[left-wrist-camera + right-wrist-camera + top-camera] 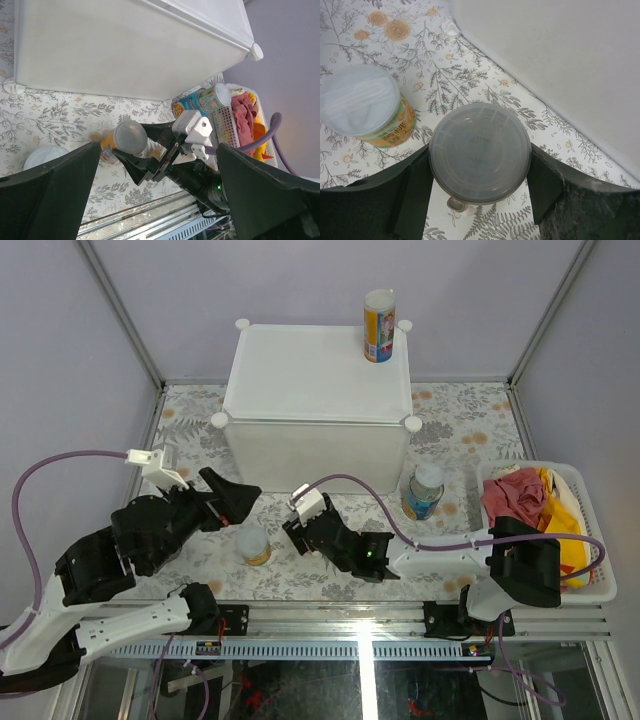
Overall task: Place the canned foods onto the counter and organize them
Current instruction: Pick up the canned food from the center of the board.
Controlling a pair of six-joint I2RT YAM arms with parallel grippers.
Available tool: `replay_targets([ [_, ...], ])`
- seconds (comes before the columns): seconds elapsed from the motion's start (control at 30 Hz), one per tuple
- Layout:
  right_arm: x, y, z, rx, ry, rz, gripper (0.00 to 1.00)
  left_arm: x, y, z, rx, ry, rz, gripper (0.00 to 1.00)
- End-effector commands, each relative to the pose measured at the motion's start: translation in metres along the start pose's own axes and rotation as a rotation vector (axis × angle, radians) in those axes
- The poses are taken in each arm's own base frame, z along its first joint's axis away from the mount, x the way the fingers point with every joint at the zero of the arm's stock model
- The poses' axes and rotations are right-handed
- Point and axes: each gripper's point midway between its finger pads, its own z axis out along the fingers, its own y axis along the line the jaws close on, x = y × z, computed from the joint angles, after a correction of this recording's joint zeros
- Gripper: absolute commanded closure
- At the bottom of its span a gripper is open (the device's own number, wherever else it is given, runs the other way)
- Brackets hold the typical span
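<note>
Left gripper [246,508] spread wide, empty, beside the pale-lidded can [253,543]. Your right gripper [479,160] looks clamped on the upright grey-lidded can [129,138], down at the table [470,430]. Counter [310,370] lies at 12 o'clock of it; right arm nearer. My judgement: lift first.

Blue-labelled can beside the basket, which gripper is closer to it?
Right. The right gripper, gripping a grey-lidded can, is left of the blue-labelled can; the left gripper is farther left.
</note>
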Motion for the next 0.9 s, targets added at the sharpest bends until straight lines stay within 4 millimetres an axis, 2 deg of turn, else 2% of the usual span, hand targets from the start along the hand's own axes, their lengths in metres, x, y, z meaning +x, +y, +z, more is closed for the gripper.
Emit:
replay_targets([
  [0.0, -0.091, 0.012, -0.02, -0.046, -0.19, 0.09, 1.0, -0.004, 0.005, 0.0, -0.011, -0.035, -0.013, 0.0],
  [0.23, -0.127, 0.02, -0.039, -0.072, -0.219, 0.082, 1.0, -0.006, 0.006, -0.001, 0.003, -0.057, -0.014, 0.0],
  [0.37, -0.158, 0.019, -0.056, -0.08, -0.251, 0.093, 1.0, -0.008, 0.006, -0.002, 0.009, -0.07, -0.022, 0.0],
  [0.67, -0.234, 0.003, -0.096, -0.068, -0.307, 0.113, 1.0, -0.016, 0.007, -0.002, 0.002, -0.104, -0.033, 0.0],
  [0.87, -0.291, -0.021, -0.127, -0.01, -0.394, 0.106, 1.0, -0.014, 0.002, 0.002, 0.005, -0.093, -0.025, 0.0],
])
